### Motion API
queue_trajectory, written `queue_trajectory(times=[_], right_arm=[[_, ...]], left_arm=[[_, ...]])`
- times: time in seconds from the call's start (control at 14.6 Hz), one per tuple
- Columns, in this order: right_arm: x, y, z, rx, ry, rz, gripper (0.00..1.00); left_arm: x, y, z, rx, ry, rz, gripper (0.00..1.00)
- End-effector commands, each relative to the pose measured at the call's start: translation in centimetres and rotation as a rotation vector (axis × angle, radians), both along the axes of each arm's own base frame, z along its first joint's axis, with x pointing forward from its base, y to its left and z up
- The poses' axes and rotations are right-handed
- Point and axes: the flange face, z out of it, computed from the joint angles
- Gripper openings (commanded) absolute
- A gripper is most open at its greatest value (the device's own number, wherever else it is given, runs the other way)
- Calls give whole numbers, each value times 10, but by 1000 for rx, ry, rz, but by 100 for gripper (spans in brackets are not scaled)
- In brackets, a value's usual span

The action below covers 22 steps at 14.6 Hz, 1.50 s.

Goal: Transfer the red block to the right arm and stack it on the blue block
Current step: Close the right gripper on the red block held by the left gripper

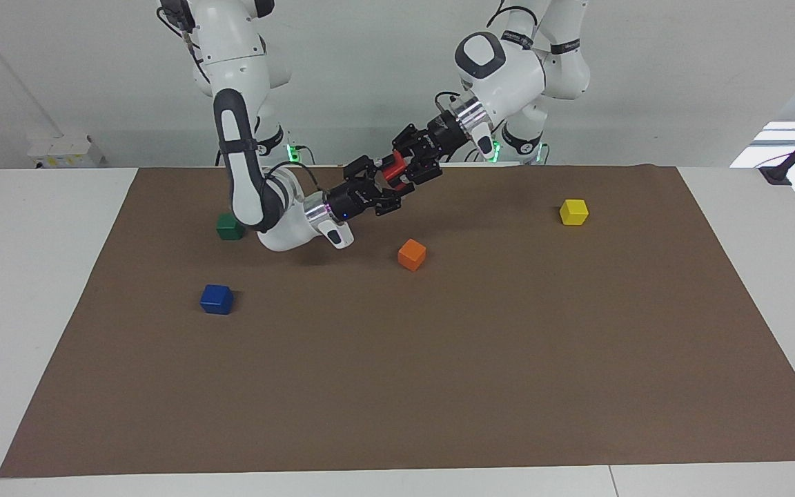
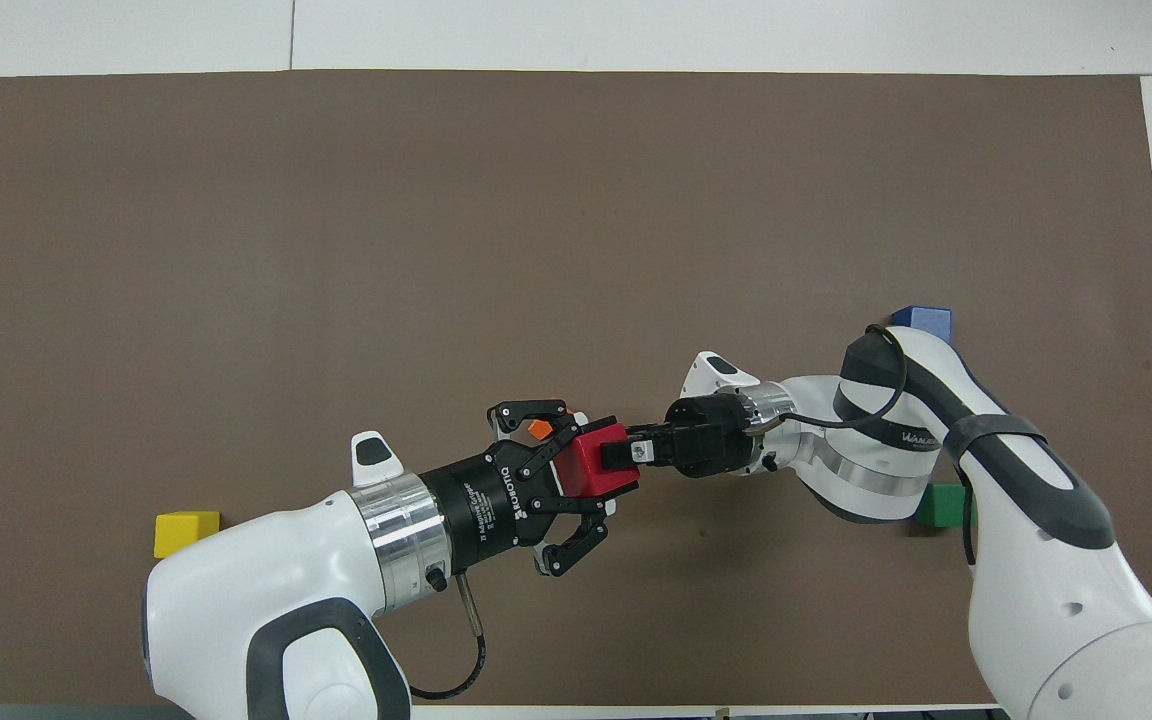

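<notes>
A matte brown mat (image 1: 439,386) covers most of the white table (image 1: 32,290), its surface flat and paper-like. On it lie small solid cubes with crisp edges and a smooth painted look. The blue block (image 1: 216,299) sits toward the right arm's end of the table, at about nine o'clock from the middle of the mat in the facing view. A green cube (image 1: 229,226) lies nearer to the robots than the blue block, partly hidden by the right arm's elbow. An orange cube (image 1: 411,254) rests near the middle of the mat, and a yellow cube (image 1: 573,212) lies toward the left arm's end, at about two o'clock from the orange one.

The red block (image 2: 591,473) is in the air over the mat, above the strip between the orange cube and the robots. The left gripper (image 1: 403,170), black with splayed outer links, is clamped on it; its white, glossy arm slopes down from its base with the wrist stretched toward the right arm. The right gripper (image 2: 624,452) reaches in from the right arm's end, its forearm low and nearly level, elbow bent over the green cube. Its fingers straddle the red block's free end; I cannot tell whether they press on it yet.
</notes>
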Motion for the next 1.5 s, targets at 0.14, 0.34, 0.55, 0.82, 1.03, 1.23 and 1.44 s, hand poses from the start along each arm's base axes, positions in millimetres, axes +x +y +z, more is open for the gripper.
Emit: queue_trajectory(times=[0.14,0.34,0.55,0.82,1.03,1.23,1.44], right_arm=[[-6,-3,3,-1,-14,-23,58],[-6,-4,2,-6,-9,-21,0],[-3,-10,2,-10,-6,-25,0],[-3,-10,2,-9,-5,-25,0],[-3,-10,2,-9,-5,-25,0],[-3,-10,2,-9,-5,-26,0],[-2,-10,2,-9,-7,-26,0]], left_arm=[[-4,4,0,-10,-5,17,0],[-4,4,0,-10,-5,17,0],[-4,4,-1,-9,-3,15,0],[-5,4,-1,-7,-6,17,0],[-2,5,0,-10,-6,22,0],[2,7,0,-11,-3,30,48],[3,6,1,-12,-7,37,100]])
